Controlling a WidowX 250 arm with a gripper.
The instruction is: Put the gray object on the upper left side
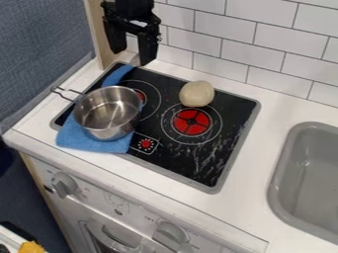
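the gray object is most likely the rounded grayish-beige one, which sits at the back of the stove [232,109], right of the metal pot. the step in hand looks to be getting hold of it. i'd move the gripper [131,58] right from the stove's upper left corner, over the rounded object, and close the fingers squarely on its two sides. a grip off to one side could let it turn or tip. then lift straight up before moving toward the stove's upper left, since the object could bump the pot if it slides. the move should be short; set the object down level and let go only once its base is resting, keeping it off the wall [222,48] behind the stove.

as for the jaws, they stand well spread above the stove's upper left corner, a wide gap between the two fingers. they pinch nothing i can make out, and they're apart from the pot.
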